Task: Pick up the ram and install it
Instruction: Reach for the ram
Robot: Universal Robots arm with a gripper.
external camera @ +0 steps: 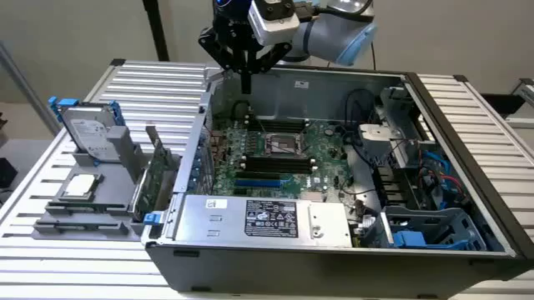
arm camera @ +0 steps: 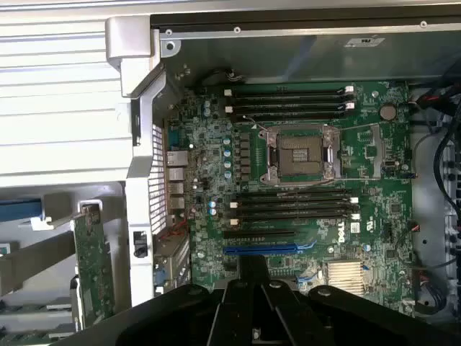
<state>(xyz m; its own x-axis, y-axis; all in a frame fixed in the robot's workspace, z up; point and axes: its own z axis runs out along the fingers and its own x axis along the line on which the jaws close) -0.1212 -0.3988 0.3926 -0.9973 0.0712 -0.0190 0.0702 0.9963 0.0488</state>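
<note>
The hand (arm camera: 253,306) is closed and empty over the motherboard (arm camera: 367,173). Its open processor socket (arm camera: 301,155) lies between black slots (arm camera: 295,209).

The case (external camera: 334,265) is matt grey sheet metal, and the power supply (external camera: 217,219) inside it is bare, dull steel with a glossy black-and-white paper label (external camera: 271,219). The motherboard (arm camera: 202,144) has a lacquered green sheen, with black plastic slots and a finned pale metal heatsink (arm camera: 347,275). The table (external camera: 150,81) is ribbed, off-white metal slats. The parts holder (external camera: 84,228) looks like matt grey plastic. The gripper (external camera: 246,65) is matt black, its closed fingertips thin and dark.
</note>
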